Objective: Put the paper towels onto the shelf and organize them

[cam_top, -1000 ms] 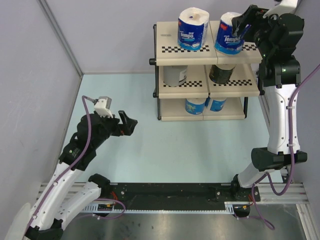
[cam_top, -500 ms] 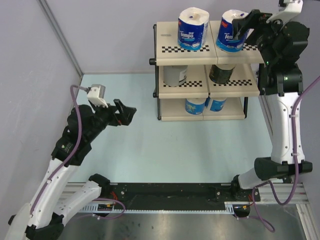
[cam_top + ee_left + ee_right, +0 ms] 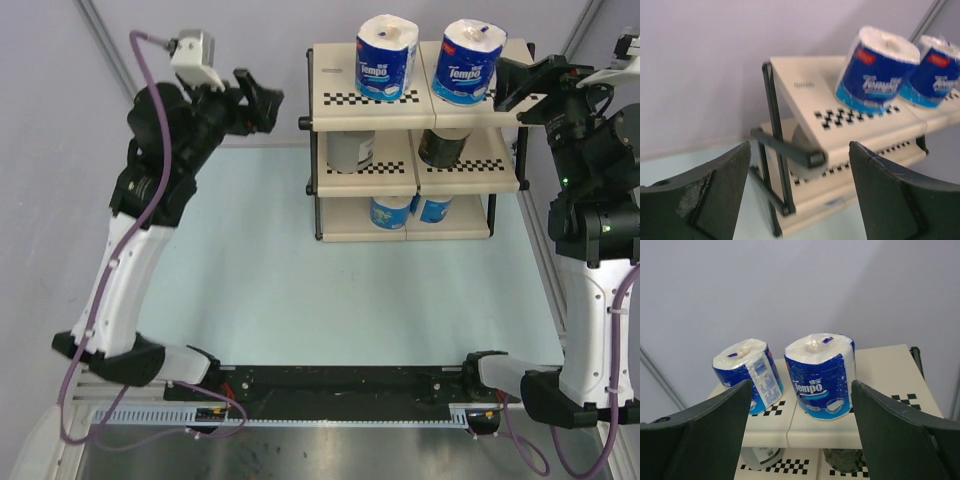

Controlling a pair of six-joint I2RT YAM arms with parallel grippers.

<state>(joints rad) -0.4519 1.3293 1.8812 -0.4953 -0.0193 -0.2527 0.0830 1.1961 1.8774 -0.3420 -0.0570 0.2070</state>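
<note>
We count six paper towels, all on the shelf [image 3: 338, 80], two to each of its three tiers. On top stand two blue-wrapped rolls, the left top roll [image 3: 386, 57] and the right top roll [image 3: 468, 62], upright and near each other but not touching. The middle tier has one grey roll [image 3: 350, 150] and one dark roll [image 3: 443, 147]. At the bottom two more blue rolls [image 3: 410, 211] stand close together. That makes four blue, one grey and one dark. Both arms are raised. The left gripper [image 3: 262, 100] hangs in the air to the left of the shelf, and the right gripper [image 3: 503, 88] is just beside the shelf's right end, apart from the right top roll. Only the overhead view clearly takes in all three tiers. The left wrist view is blurred. It shows the top pair from the shelf's left corner and a pale shape behind the black frame bar that we take for the grey roll. Its fingers [image 3: 715, 195] stand wide apart with nothing between them. The right wrist view looks from the other side. It shows the printed wrappers and crumpled roll tops sharply, but only the lower parts of the middle pair and nothing of the bottom tier. Its fingers [image 3: 710, 425] are likewise spread and hold nothing. The shelf stands at the far side of a pale blue-green table [image 3: 300, 290], with plain grey-lilac walls [image 3: 220, 40] behind and to the left. A black rail [image 3: 340, 385] carries the arm bases along the near edge.
</note>
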